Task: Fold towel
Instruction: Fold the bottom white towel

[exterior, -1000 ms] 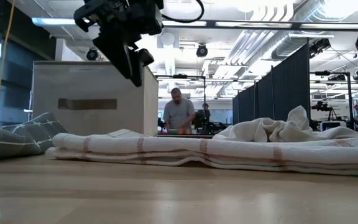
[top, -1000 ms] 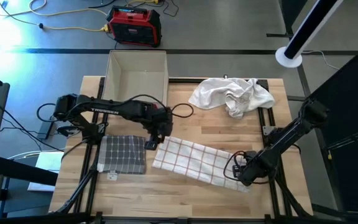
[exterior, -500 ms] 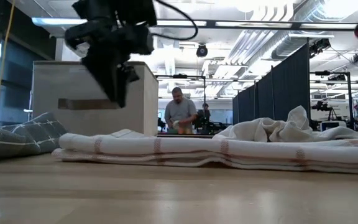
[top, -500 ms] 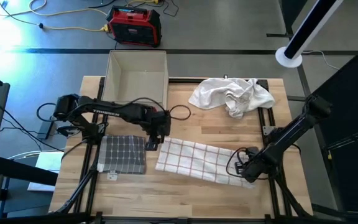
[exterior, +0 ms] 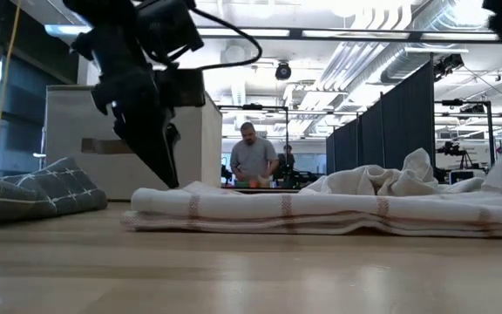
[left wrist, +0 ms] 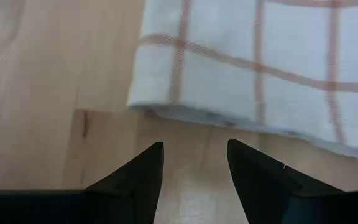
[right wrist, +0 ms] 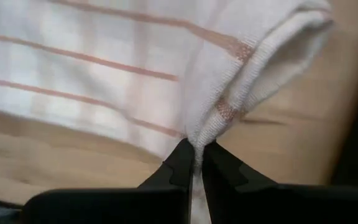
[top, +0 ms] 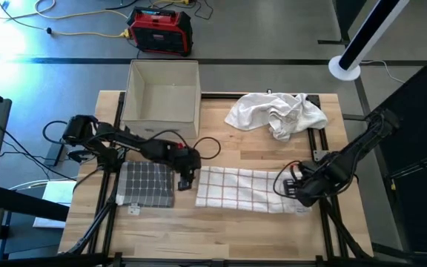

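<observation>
The towel, white with a red grid, lies lengthwise across the table's middle, in layers. My left gripper stands open just off the towel's left end, low over the table. In its wrist view the fingertips sit just short of the towel's edge without touching it. My right gripper is shut on the towel's right end. My right gripper pinches a bunched bit of the towel's right end between its two fingers. The cloth gathers into a ridge running into the fingertips. That end is raised a little; the remainder of the towel lies flat on the table.
A folded grey towel lies right beside my left gripper on the left. An open cardboard box stands at the far left, and a crumpled white cloth at the far right. Bare wood runs along the near edge.
My right gripper has drawn the towel's right end toward the table's right and far edges, so the slanted towel has slid right and now lies straight. My left gripper has moved toward the near edge and come down to the towel's left end.
</observation>
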{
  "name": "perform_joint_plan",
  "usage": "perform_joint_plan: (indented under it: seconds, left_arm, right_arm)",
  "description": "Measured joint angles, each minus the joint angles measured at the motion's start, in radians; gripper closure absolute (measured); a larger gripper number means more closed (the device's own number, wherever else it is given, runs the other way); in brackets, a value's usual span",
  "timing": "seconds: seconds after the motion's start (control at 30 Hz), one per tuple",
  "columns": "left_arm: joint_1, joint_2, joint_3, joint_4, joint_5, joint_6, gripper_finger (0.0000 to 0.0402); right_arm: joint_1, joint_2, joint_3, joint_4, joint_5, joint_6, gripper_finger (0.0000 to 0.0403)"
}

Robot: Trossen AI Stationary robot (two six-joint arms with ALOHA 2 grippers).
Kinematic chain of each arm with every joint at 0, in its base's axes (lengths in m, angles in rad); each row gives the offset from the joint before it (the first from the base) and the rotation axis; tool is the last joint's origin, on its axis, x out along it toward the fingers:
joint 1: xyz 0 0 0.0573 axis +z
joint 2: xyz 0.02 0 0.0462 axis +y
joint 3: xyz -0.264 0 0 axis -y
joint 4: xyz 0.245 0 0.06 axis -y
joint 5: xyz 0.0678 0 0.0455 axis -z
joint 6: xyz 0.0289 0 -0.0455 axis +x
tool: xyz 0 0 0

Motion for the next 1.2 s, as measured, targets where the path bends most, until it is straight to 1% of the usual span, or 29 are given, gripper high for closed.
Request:
perform_joint_plan:
  seconds: [0.1, 0.27, 0.37, 0.5, 0.63, 0.7, 0.83, 1.0, 1.13, 1.2]
  left_arm:
    - [0.001, 0.005, -0.014, 0.004, -0.048, 0.005, 0.0232]
    - [0.001, 0.005, -0.040, 0.033, -0.102, 0.064, 0.0232]
    - [0.001, 0.005, -0.051, 0.060, -0.112, 0.077, 0.0232]
    - [0.001, 0.005, -0.054, 0.095, -0.113, 0.077, 0.0232]
    - [0.001, 0.005, -0.054, 0.127, -0.119, 0.077, 0.0232]
    - [0.001, 0.005, -0.054, 0.134, -0.120, 0.078, 0.0232]
    - [0.001, 0.005, -0.054, 0.128, -0.121, 0.086, 0.0232]
    - [0.001, 0.005, -0.054, 0.115, -0.121, 0.086, 0.0232]
    - [0.001, 0.005, -0.054, 0.094, -0.121, 0.085, 0.0232]
    - [0.001, 0.005, -0.054, 0.087, -0.121, 0.080, 0.0232]
  right_arm:
    - [-0.065, 0.049, 0.064, 0.053, 0.052, -0.089, 0.0394]
    - [-0.201, 0.169, 0.152, 0.220, 0.077, -0.325, 0.0394]
    - [-0.279, 0.255, 0.194, 0.321, 0.079, -0.451, 0.0394]
    - [-0.364, 0.371, 0.238, 0.470, 0.046, -0.594, 0.0394]
    - [-0.428, 0.480, 0.287, 0.633, -0.014, -0.737, 0.0394]
    - [-0.450, 0.533, 0.327, 0.688, -0.050, -0.802, 0.0394]
    - [-0.478, 0.638, 0.429, 0.702, -0.110, -0.920, 0.0394]
    - [-0.495, 0.744, 0.529, 0.701, -0.185, -0.994, 0.0394]
    - [-0.502, 0.769, 0.549, 0.700, -0.203, -0.987, 0.0392]
    - [-0.502, 0.768, 0.551, 0.694, -0.195, -0.982, 0.0374]
